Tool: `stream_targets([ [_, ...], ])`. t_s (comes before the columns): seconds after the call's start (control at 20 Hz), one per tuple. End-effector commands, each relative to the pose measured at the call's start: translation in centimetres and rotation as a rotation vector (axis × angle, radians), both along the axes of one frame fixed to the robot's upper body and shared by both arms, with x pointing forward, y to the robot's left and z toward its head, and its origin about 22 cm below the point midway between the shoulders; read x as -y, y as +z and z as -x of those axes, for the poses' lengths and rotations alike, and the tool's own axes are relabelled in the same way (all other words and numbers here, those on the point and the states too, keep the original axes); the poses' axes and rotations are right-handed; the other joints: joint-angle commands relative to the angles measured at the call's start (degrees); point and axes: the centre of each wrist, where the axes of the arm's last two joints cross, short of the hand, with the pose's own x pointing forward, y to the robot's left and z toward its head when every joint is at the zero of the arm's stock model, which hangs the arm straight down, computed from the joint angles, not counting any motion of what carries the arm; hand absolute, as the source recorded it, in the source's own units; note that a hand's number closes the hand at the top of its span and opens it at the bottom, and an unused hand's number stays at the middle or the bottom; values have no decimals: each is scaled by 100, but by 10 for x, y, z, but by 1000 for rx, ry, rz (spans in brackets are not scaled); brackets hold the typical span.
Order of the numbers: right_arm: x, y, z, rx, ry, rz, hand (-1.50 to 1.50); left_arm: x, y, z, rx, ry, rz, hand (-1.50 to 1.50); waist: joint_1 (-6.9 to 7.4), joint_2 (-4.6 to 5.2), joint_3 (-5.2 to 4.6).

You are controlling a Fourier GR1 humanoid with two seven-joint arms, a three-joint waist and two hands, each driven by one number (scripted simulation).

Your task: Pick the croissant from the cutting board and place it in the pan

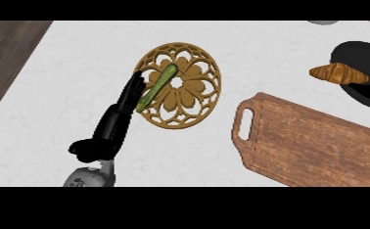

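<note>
Croissant (339, 73) is over the pan's left edge; we judge it light, flaky, best cradled mid-body; left hand (115, 120) extended, empty.

White marbled surface (86, 57), bordered by dark wood at the far left. Carries an ornate round trivet (189, 106) at centre, a wooden cutting board (311, 147) at lower right, a black pan (348, 57) at the right edge.

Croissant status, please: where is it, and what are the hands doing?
Croissant is over the black pan's left edge, off the cutting board. Left hand open, fingers straight beside the green vegetable on the trivet. Right hand out of view.
</note>
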Motion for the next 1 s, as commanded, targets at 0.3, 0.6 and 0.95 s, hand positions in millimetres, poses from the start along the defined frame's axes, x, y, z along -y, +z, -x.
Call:
stream_targets([
  [0.3,-24,0,-20,24,138,-199,-150,3,-1,-1,-5,-2,9,0,-8,15,32],
  [0.6,5,22,-9,228,127,-386,-150,-5,4,-4,7,34,-3,0,-174,-14,36],
  [0.95,47,24,29,226,175,-591,-150,-16,-1,3,-2,48,2,0,-263,-69,24],
])
